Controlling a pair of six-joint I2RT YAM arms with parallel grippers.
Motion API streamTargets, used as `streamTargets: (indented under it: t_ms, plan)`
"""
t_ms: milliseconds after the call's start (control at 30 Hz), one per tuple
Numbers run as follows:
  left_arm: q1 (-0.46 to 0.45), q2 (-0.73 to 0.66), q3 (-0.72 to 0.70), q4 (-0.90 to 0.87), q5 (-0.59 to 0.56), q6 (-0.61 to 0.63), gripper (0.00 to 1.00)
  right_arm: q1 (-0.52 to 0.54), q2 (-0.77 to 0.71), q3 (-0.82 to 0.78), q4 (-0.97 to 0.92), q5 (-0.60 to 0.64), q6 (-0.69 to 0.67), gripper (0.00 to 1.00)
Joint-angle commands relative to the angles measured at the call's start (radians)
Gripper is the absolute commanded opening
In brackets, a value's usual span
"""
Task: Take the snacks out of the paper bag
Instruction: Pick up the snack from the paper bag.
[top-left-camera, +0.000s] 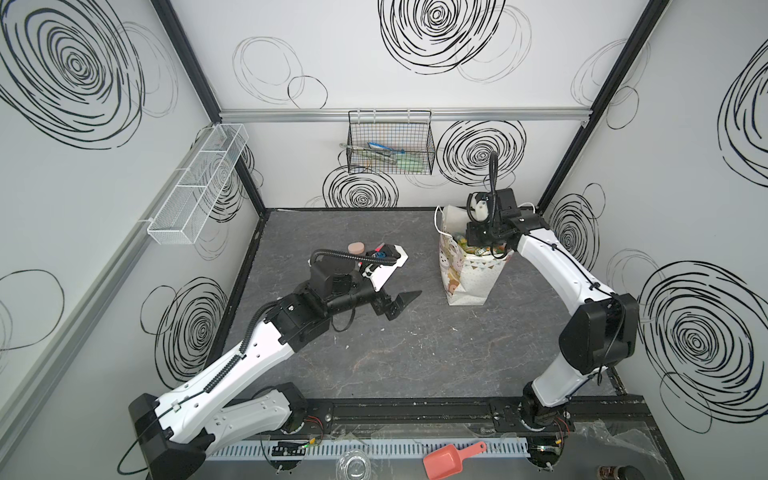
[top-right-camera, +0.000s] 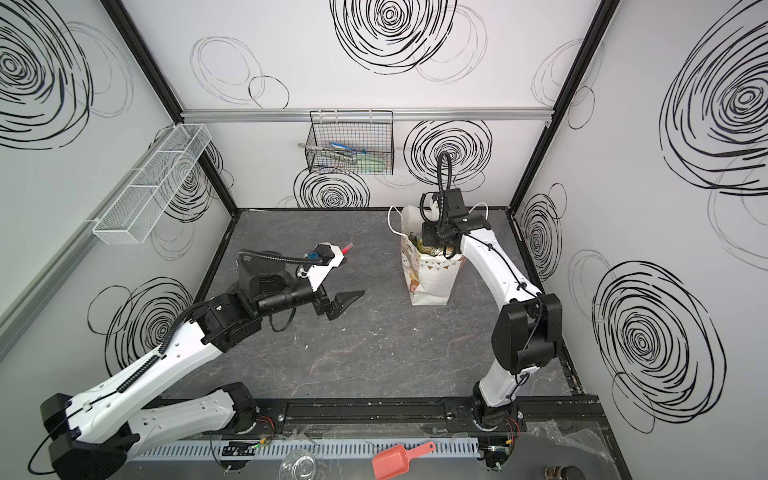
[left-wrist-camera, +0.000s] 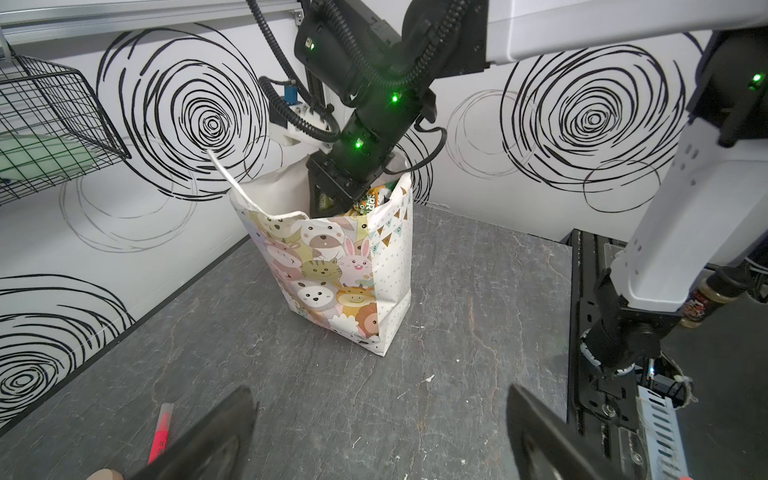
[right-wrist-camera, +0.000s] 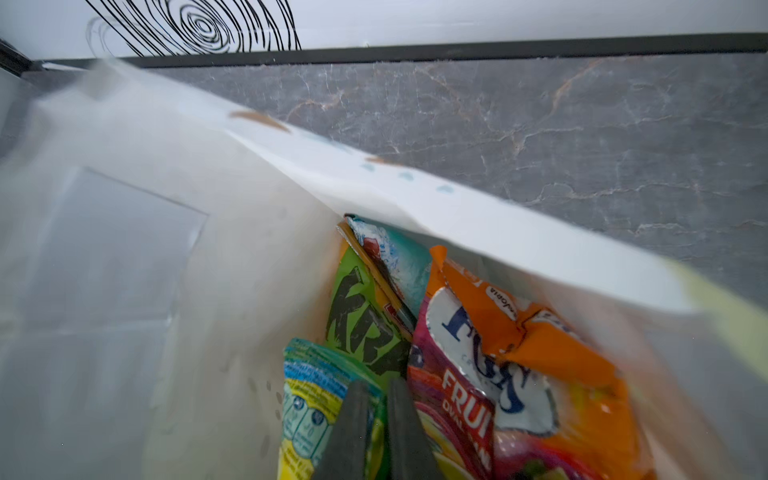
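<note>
White walls (top-left-camera: 374, 75) close in the desk (top-left-camera: 415, 357) on three sides, all scrawled with black spirals (top-left-camera: 436, 25) of varied weight. Black frame posts (top-left-camera: 187, 62) run up from the two far corners. An aluminium rail (top-left-camera: 291, 114) crosses the far wall, and a black wire basket (top-left-camera: 390, 143) hangs from it with pale green things inside. A white mesh tray (top-left-camera: 199, 183) with three compartments hangs on the wall above the left edge. The desk top is dark grey stone-look with pale and rust veins. Along the near edge runs a black track (top-left-camera: 415, 409), then a white slotted duct (top-left-camera: 374, 449). Beyond it lie a coral scoop (top-left-camera: 449, 459) and a clear glass bowl (top-left-camera: 352, 465). The light is even and soft.
</note>
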Motion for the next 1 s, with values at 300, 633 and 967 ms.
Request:
streamTargets:
  t_ms: [300, 633, 967]
  plan:
    - [0.0, -0.015, -0.015, 0.058, -0.001, 0.007, 0.96, -0.003, -0.127, -0.019, 0.142, 0.043, -0.003, 0.0]
    - [0.001, -0.034, -0.024, 0.071, -0.014, 0.007, 0.96, -0.003, -0.164, 0.013, 0.16, 0.054, 0.004, 0.0]
    - [0.002, -0.052, -0.032, 0.076, -0.033, 0.017, 0.96, -0.001, -0.291, 0.06, 0.239, 0.052, 0.059, 0.0]
